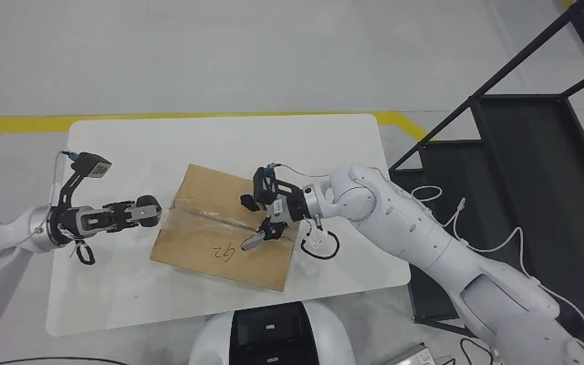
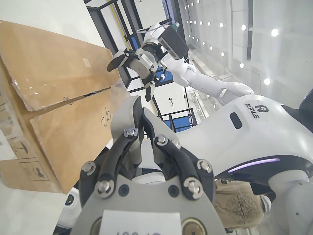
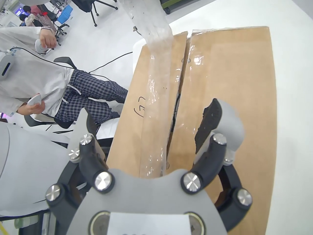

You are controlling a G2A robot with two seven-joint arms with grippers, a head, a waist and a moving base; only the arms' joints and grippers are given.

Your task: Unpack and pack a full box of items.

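Left jaws pinch clear tape [image 3: 146, 18] lifted off the closed box [image 1: 205, 228]; right jaws gape empty above it.

Box [image 1: 219, 233] top flap: handwritten two-character mark [image 1: 224, 251], reading unsure. Box side: printed handling symbols [image 2: 31, 171], small.

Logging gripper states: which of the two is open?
The right gripper, fingers spread above the brown cardboard box; the left gripper is shut on clear tape.
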